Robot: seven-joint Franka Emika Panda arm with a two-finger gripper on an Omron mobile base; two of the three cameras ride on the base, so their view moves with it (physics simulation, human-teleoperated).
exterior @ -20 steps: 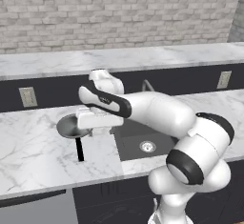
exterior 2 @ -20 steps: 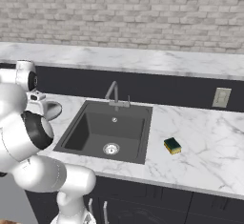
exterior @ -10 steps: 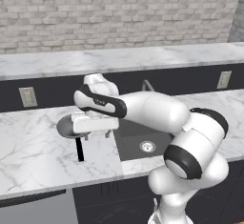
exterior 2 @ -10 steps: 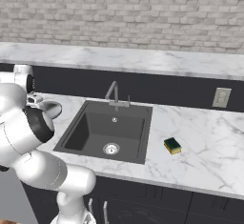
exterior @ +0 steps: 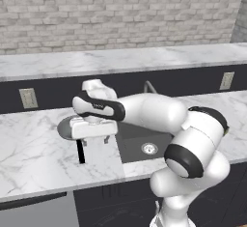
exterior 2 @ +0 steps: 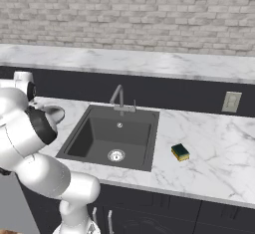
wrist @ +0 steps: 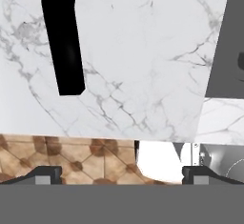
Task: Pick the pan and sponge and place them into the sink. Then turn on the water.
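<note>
i take the sink (exterior 2: 84, 139) as my reference. the pan (exterior: 65, 128) sits on the marble counter (exterior: 29, 148) just left of the sink, mostly hidden behind my hand in the left base view; its black handle (exterior: 80, 150) runs from the pan toward the counter's front edge. in the hand view that handle (wrist: 62, 37) lies on the marble at the upper left, with the dark side of the sink (wrist: 228, 42) at the right edge.

my gripper (exterior: 94, 144) hangs above the counter between the handle and the sink, beside the handle and not around it. the jaws stand wide apart and hold nothing.

the sponge (exterior 2: 180, 152) lies flat on the counter just right of the sink, apart from the rim. the faucet (exterior 2: 119, 97) rises at the back of the sink, and the round drain (exterior 2: 116, 155) shows in the basin floor. i see the pan's rim (exterior 2: 55, 111) left of the sink in the right base view too.
</note>
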